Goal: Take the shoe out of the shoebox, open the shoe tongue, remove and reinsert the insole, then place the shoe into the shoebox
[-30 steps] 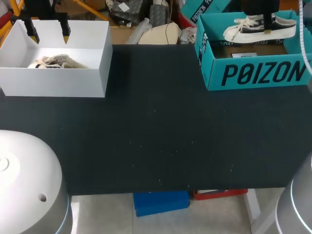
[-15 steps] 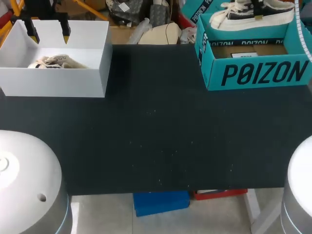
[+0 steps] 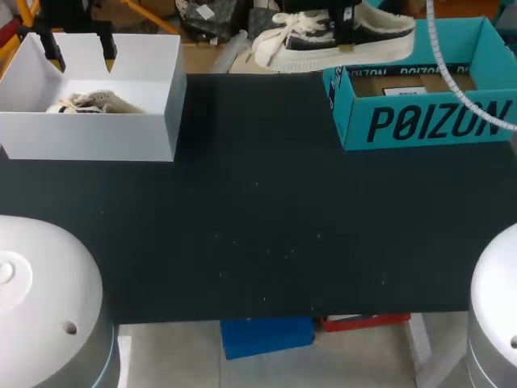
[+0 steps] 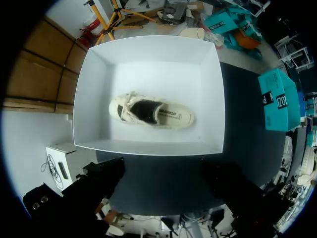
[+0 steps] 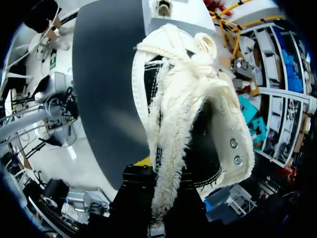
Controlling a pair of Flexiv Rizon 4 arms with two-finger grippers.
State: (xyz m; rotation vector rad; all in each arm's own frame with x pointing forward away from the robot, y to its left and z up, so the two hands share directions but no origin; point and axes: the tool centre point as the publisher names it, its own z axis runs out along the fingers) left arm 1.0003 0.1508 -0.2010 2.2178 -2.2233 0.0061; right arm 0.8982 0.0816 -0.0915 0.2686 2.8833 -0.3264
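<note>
Our right gripper [image 3: 344,31] clamps the dark shoe [image 3: 303,44] in the air at twelve o'clock, on the nine-o'clock side of the teal shoebox [image 3: 420,121], which carries bold dark lettering. Our left gripper [image 3: 81,58] hangs wide open over the white box [image 3: 89,133] at ten o'clock.

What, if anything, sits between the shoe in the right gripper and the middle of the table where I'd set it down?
Nothing visible does. The right gripper holds the shoe in the air near the table's far edge, beside the teal box. No object shows on the stretch between that box and the white box.
</note>
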